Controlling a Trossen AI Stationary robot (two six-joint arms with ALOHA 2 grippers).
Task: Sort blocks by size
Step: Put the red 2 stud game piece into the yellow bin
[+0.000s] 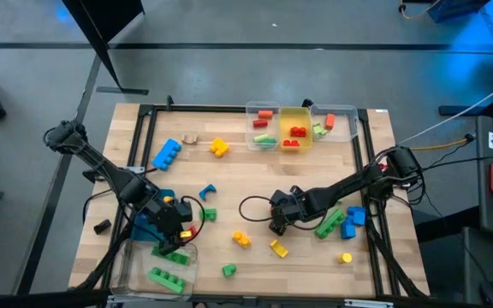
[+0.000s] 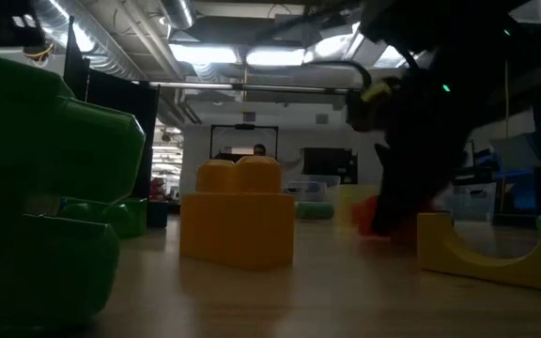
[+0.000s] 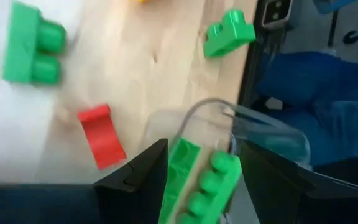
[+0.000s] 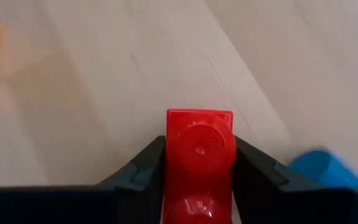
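Overhead, the left gripper [image 1: 178, 233] hangs at the table's near-left corner, above the rim of a clear bin [image 1: 129, 267]; its fingers [image 3: 143, 177] are open above a long green block [image 3: 199, 180], as the left wrist view shows. A second long green block [image 1: 168, 279] lies inside that bin, and a small red block [image 3: 102, 135] rests on the wood just beside the gripper. Farther back on the left lies a long blue block [image 1: 167, 154]. At centre, two yellow-orange blocks [image 1: 242, 239] and a yellow arch block [image 1: 278, 249] lie on the table [image 1: 229, 184]. At the far edge stand three small bins: a clear bin [image 1: 262, 127], a yellow bin [image 1: 295, 130] with red blocks [image 1: 297, 133], and another clear bin [image 1: 334, 120]. The right gripper [image 1: 278, 224] sits low, right of centre, clamping a red block [image 4: 199, 149] between its fingers [image 4: 146, 168]. Right of it lie a green block [image 1: 329, 225] and blue blocks [image 1: 353, 219].
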